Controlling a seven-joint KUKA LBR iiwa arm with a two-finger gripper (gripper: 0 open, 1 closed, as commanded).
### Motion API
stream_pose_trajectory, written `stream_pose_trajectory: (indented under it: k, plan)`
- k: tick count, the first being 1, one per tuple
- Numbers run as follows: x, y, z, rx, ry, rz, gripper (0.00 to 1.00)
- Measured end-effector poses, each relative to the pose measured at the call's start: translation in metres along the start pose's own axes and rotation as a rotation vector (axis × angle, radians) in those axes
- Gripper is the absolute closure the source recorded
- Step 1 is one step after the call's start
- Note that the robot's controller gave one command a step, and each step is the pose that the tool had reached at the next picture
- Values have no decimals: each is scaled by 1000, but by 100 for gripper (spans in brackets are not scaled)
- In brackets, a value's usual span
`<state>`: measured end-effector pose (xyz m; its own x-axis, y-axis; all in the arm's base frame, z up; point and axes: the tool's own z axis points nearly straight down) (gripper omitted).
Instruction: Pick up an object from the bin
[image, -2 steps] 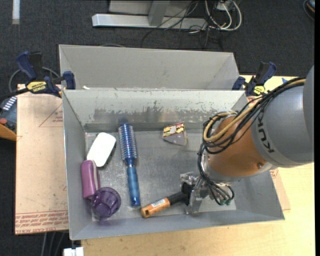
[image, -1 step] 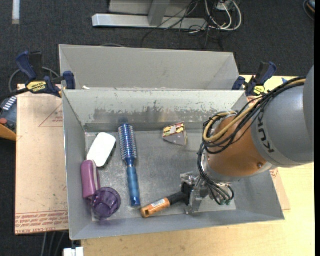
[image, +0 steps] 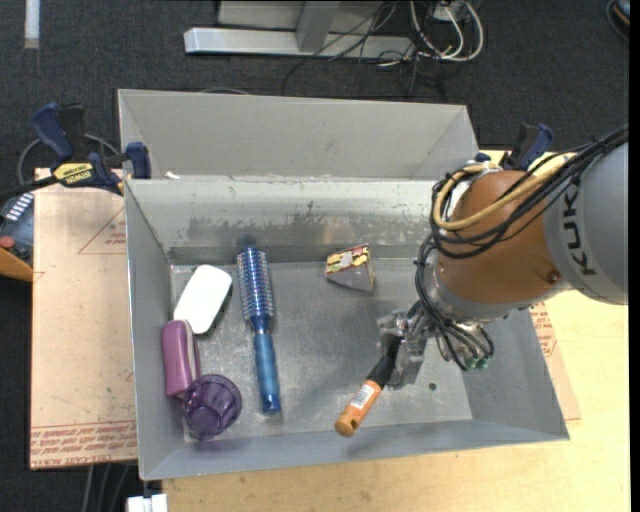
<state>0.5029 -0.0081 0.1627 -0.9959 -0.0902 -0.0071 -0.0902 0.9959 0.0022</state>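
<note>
When the grey bin (image: 300, 205) is looked at from its left side, 2 purple things are seen first: a purple tube (image: 178, 358) lying flat, and a purple round cup (image: 212, 405) touching its lower end. A white oval bar (image: 205, 297) is laid just beside the top of the tube. Next comes a blue hairbrush (image: 260, 330), with its bristles pointed at the far wall. Past the middle, a small wedge-shaped box (image: 350, 268) is set near that wall, well apart from the rest.

Further right, an orange pen (image: 358, 408) is laid slanted near the front wall. Its dark top end is met by the gripper (image: 398, 362), which is lowered to the bin floor. Whether the pincer is spread or pressed together cannot be told, because it is hidden under the wrist and cables.

The pen is probably caught only at its tip. If it is lifted that way, it could be tipped down and dropped. Because the pen is round, it could also be rolled away or pushed against the front wall.
</note>
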Motion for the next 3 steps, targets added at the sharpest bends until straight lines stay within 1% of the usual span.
stream_pose_trajectory:
  k: [1, 2, 3]
  plan:
    - [-3, -7, 47, 0, -11, 47, 100]
    - [6, -7, 10, -1, 3, 44, 100]
    - [-5, 1, -97, 0, -7, 21, 100]
